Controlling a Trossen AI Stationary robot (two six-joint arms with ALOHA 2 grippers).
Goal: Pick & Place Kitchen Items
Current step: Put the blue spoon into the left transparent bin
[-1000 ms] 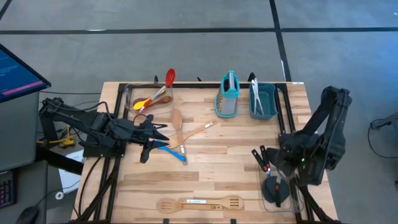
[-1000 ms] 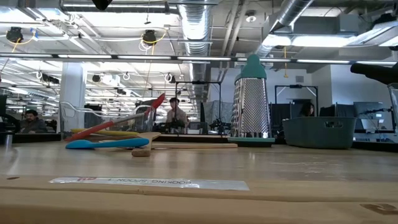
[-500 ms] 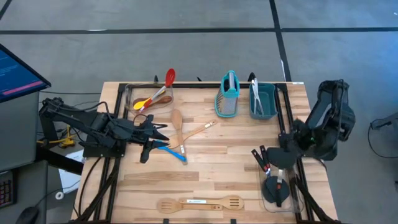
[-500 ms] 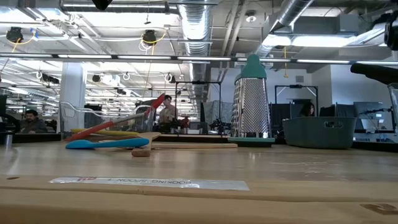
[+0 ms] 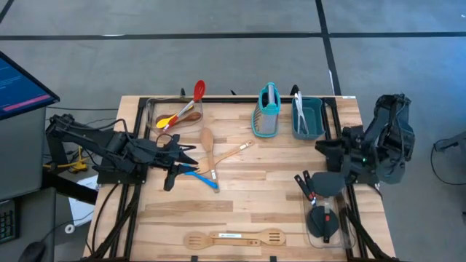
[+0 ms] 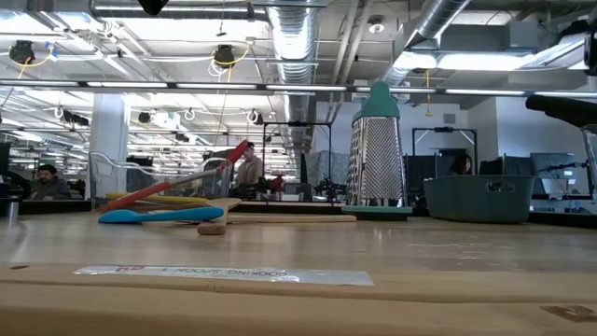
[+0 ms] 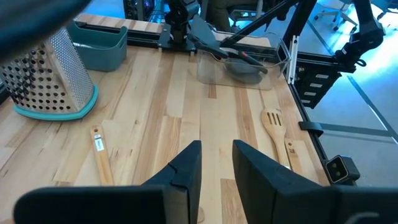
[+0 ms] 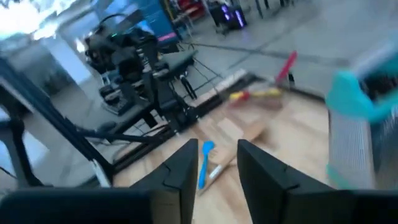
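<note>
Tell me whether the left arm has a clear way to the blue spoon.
Probably yes. The left gripper hangs just beside the blue spoon, empty, fingers slightly apart. Nothing stands between them; only a wooden spoon and a wooden fork lie close by, which it might nudge.

I count: teal box grater [image 5: 267, 117] upright, far centre. Red spoon [image 5: 195, 96] and yellow spoon [image 5: 167, 120] far left. Blue spoon, wooden spoon and wooden fork mid-left. Slotted wooden spatula [image 5: 234, 237] flat, near edge. Black spatulas [image 5: 318, 202] near right.
</note>
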